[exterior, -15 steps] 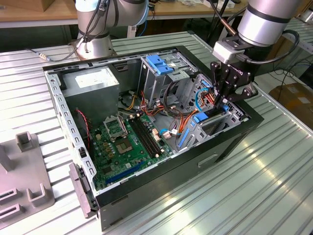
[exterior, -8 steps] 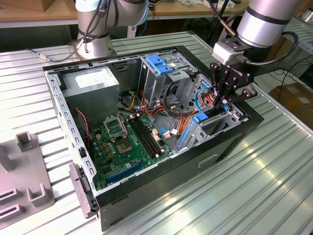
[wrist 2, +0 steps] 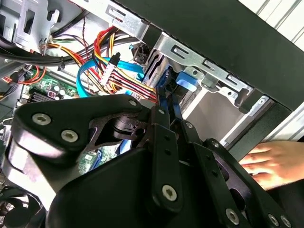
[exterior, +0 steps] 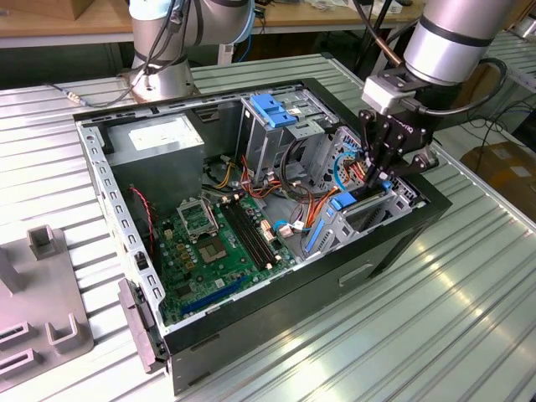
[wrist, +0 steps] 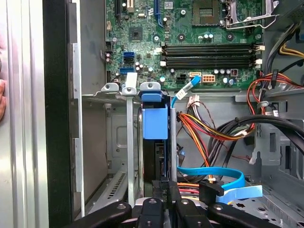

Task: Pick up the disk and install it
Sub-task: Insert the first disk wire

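Note:
The disk [wrist: 154, 122] stands on edge in a narrow bay at the open computer case's side wall. Its bright blue carrier frame shows at the end, with the dark body behind it. In the exterior view the disk [exterior: 342, 201] sits low in the case at the exterior view's right, under my gripper [exterior: 374, 177]. My gripper [wrist: 167, 187] reaches into the case, and its two black fingers [wrist 2: 164, 123] are shut on the disk's thin edge. A blue strip of the disk [wrist 2: 173, 102] runs out between the fingertips. Most of the disk's body is hidden by the bay's metal.
Bundled red, orange and yellow wires [wrist: 213, 130] and a blue flat cable [wrist: 216, 172] lie beside the bay. The motherboard [exterior: 213, 243] covers part of the case floor. A blue bracket [exterior: 272, 109] tops the silver drive cage. A person's hand [wrist 2: 270, 161] rests outside the case wall. A grey fixture [exterior: 42, 322] stands at the exterior view's left.

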Tool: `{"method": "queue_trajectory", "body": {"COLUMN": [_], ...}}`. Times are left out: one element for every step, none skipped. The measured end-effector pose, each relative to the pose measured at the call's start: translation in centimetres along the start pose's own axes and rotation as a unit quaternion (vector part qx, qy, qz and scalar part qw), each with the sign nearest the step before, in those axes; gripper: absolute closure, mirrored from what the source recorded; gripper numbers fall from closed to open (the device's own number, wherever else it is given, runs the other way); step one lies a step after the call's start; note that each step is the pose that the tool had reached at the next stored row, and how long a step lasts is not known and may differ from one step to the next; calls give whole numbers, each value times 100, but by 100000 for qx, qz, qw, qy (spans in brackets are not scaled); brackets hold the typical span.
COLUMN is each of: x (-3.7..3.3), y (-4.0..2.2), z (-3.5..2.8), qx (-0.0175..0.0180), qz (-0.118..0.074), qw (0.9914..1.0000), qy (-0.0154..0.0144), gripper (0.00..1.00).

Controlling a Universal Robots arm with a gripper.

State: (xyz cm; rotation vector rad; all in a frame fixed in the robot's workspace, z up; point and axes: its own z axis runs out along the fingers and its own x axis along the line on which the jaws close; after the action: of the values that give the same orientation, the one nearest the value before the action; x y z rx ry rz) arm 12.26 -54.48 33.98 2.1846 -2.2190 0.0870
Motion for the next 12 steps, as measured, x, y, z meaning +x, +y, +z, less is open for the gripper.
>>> {"method": "queue_trajectory", "body": {"x": [0, 0, 0, 0, -1, 1, 3, 5, 6, 6, 7, 6], "y": [0, 0, 0, 0, 0, 0, -2, -2, -3, -3, -3, -3], "z": [1, 2, 3, 3, 4, -15, -60, -92, -109, -114, -114, -114], "qx": [0, -1, 0, -1, -2, 5, 17, 21, 22, 23, 23, 23], "qz": [-2, -1, -1, 0, -1, 1, -1, -2, -3, -3, -1, 1], "qw": [100000, 100000, 100000, 100000, 100000, 100000, 100000, 100000, 100000, 100000, 100000, 100000], "qy": [-5, -13, -22, -24, -61, -67, -38, -36, -34, -39, -42, -43], "gripper": [84, 84, 84, 84, 84, 82, 76, 76, 76, 76, 76, 76]}}
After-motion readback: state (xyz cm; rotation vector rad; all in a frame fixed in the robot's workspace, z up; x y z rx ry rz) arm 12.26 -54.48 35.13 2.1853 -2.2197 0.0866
